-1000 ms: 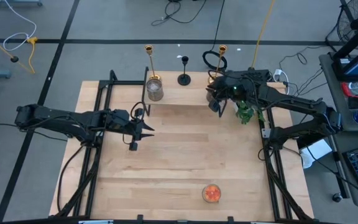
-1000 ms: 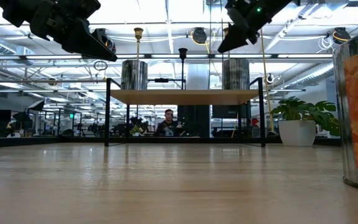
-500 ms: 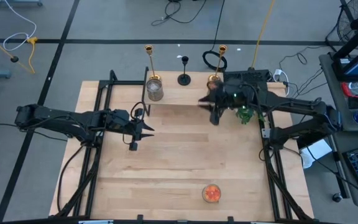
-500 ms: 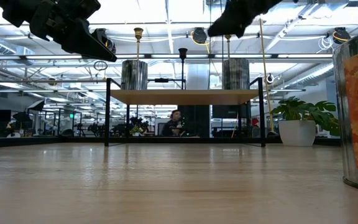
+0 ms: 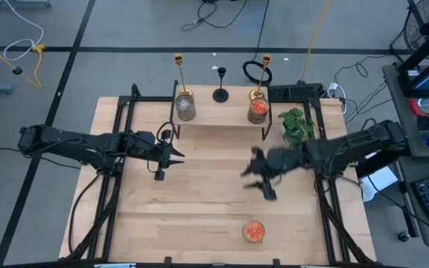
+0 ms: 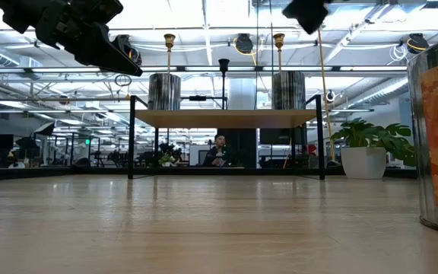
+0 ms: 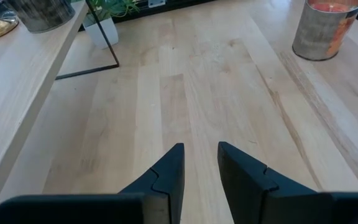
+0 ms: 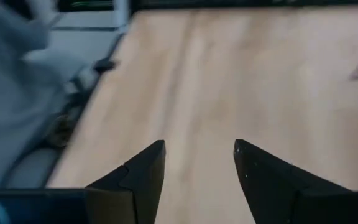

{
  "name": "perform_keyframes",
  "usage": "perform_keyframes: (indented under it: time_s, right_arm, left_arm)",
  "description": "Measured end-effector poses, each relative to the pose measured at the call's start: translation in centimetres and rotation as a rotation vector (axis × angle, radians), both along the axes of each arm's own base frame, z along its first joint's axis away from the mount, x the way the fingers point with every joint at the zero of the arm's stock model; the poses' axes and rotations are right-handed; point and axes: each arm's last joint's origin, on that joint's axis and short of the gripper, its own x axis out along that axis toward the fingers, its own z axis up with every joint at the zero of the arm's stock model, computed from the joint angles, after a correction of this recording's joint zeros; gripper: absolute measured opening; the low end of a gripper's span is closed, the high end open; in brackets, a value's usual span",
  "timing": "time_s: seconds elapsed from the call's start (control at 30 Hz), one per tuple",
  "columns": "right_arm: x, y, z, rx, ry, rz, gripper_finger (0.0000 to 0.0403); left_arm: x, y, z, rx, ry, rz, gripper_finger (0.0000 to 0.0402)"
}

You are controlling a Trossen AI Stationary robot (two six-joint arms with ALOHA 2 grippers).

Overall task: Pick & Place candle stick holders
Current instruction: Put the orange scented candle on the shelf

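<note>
Surface: your wooden surface (image 5: 199, 193) has a raised shelf (image 5: 222, 112) along its far edge, with an office hall visible beyond it and a person seated there in the low view.

Just changed: a second ago your right claw (image 5: 259, 179) was up at the shelf beside the right gold candlestick (image 5: 265, 74); now it is out over the middle of the surface, well apart from the shelf, and an orange cup (image 5: 258, 109) stands on the shelf where the claw was.

Right claw state: its fingers (image 8: 138, 171) are spread wide with nothing between them, only bare wood ahead.

Left claw: your left claw (image 5: 171, 155) has not moved; it hovers over the left half of the surface with a narrow gap between its fingers (image 7: 166, 174), holding nothing.

On the shelf: the grey cup (image 5: 185, 106) sits at the shelf's left end and the orange cup at its right, near the plant (image 5: 296, 125); the left gold candlestick (image 5: 179, 71), the black candlestick (image 5: 220, 85) and the right gold one stand along the shelf's far edge.

Still loose: the second orange cup (image 5: 253, 231) stands alone near the front edge, well apart from both claws.

What it means: one placement looks finished, and the front cup is the likely next pick for your right arm.
</note>
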Motion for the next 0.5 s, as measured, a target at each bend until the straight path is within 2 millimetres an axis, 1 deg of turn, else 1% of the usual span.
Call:
perform_keyframes:
  time_s: [0.13, 0.2, 0.3, 0.4, 0.5]
  right_arm:
    - [-0.4, 3.5, -3.0, 0.06, 0.007, 0.089, 0.0179]
    - [-0.6, 4.8, -3.8, 0.069, -0.025, 0.138, 0.0173]
    - [-1.2, 6.2, -4.9, 0.071, 0.018, 0.182, 0.0166]
    - [-1.6, 7.1, -5.8, 0.116, 0.08, 0.188, 0.0161]
    - [-1.4, 7.9, -6.6, 0.169, 0.138, 0.179, 0.016]
  left_arm:
    - [0.0, 0.0, 0.0, -0.003, -0.003, 0.002, 0.0104]
    - [0.0, 0.0, 0.1, -0.004, -0.011, 0.003, 0.0104]
    - [0.1, 0.0, 0.2, -0.035, -0.02, 0.019, 0.0104]
    - [0.1, 0.0, 0.2, -0.055, -0.021, 0.031, 0.0104]
    - [0.2, 0.0, 0.4, -0.068, -0.04, 0.036, 0.0104]
